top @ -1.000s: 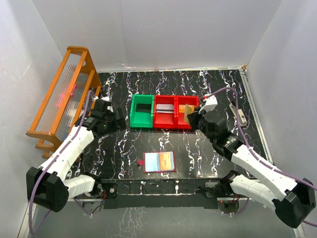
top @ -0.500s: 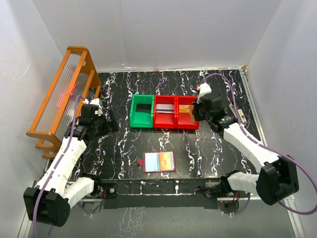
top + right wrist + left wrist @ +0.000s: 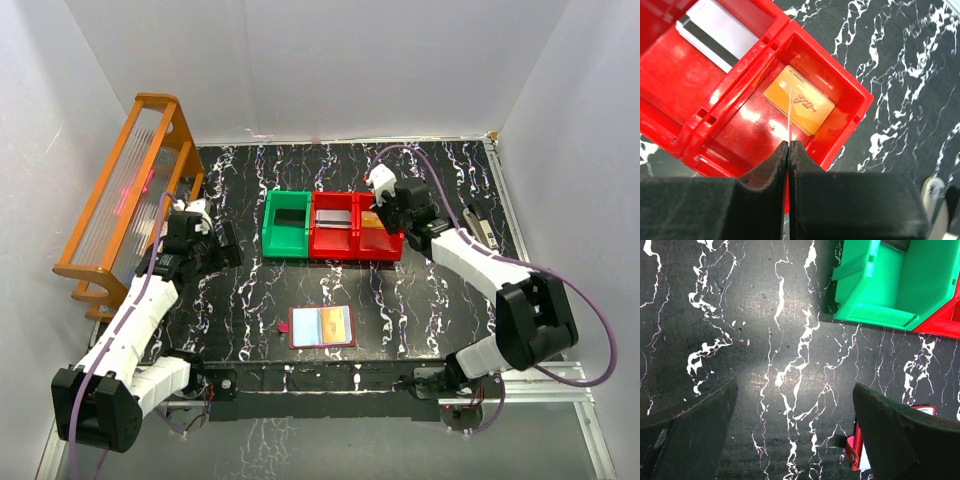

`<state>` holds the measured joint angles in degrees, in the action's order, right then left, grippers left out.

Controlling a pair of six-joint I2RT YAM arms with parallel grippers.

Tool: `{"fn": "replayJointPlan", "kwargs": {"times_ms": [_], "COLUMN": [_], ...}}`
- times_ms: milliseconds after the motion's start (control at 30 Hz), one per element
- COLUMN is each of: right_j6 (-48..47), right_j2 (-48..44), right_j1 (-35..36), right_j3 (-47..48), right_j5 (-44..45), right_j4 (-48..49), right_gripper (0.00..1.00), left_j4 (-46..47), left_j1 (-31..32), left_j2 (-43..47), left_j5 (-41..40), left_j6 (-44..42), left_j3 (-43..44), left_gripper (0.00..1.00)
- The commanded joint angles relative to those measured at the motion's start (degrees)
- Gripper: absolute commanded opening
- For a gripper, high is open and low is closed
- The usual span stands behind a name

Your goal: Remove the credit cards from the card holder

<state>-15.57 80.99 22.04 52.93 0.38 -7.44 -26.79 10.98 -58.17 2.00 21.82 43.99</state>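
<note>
Top view: fixed high, behind the arm bases, looks down and forward over the whole worktop (image 3: pixel 400 300) from far off, side walls in frame. Left wrist cam: near the worktop, faces about straight down, left pincer (image 3: pixel 795 390) fingers wide apart at the lower corners. It catches a corner of the green bin (image 3: pixel 895 285) top right and an edge of the card holder (image 3: pixel 856 447) bottom right, both shared with top view. Right wrist cam: very close, looks down into the right-hand red bin (image 3: pixel 740 135), right pincer (image 3: pixel 789 145) fingers pressed on a thin card (image 3: pixel 790 115) seen edge-on, middle red bin (image 3: pixel 670 95) upper left. Both red bins shared with top view.
</note>
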Motion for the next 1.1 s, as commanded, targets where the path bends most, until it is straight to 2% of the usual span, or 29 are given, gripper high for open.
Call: {"fn": "replayJointPlan", "kwargs": {"times_ms": [0,267,567,767,900,1067], "right_j6": [-16.3,-31.5,-41.0,-44.0,-45.6,-46.3], "right_j2": [3.7,10.5,17.0,20.6,23.1,24.3], "right_j1": [-0.2,-0.1,-0.2,-0.1,-0.1,-0.1], "right_j3": [4.5,7.7,9.7,11.7,14.3,13.1], "right_j5": [-4.0,-4.8,-6.3,-8.6,-8.5,-8.5], "right_j4": [1.8,1.5,4.0,6.0,2.7,2.3], "right_gripper": [0.00,0.00,0.00,0.00,0.00,0.01], "left_j4": [1.0,1.8,2.3,2.6,2.8,2.9], "left_j1": [-0.2,-0.3,-0.2,-0.2,-0.2,-0.3], "left_j2": [1.8,1.9,2.1,1.9,1.7,1.7], "left_j5": [-0.4,0.2,0.7,1.4,2.0,2.4], "left_j6": [-0.9,-1.3,-1.7,-1.8,-2.0,-2.1], "left_j3": [-0.6,-0.7,-0.9,-1.0,-1.0,-1.0], "left_gripper": [0.99,0.99,0.99,0.99,0.99,0.99]}}
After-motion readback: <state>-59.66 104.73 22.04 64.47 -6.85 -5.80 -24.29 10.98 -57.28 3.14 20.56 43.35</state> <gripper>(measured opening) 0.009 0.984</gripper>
